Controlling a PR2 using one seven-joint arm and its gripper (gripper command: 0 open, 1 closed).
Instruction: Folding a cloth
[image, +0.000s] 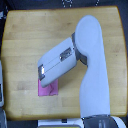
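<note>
While the white arm (92, 65) is stretched down across a wooden table (25, 35), the cloth (48, 88) is seen lying flat on the tabletop, partly covered by the arm's boxy grey-and-white end. The pink-magenta fabric is placed toward the lower middle of the table, on the exterior view's left of the arm's thick white column. Only its lower portion is exposed; its upper part is hidden beneath the gripper (42, 75), whose tip is positioned directly over the cloth's upper left corner. Whether the cloth is touched or merely overhung cannot be told. The visible patch is seen as roughly rectangular, its edges set nearly square to the table's sides, with a faint crease across it; because part is covered, its long axis cannot be judged. The fingers are not resolved in the blurred overhead picture, so how far the gripper is parted, and whether any fabric is pinched, cannot be told.
</note>
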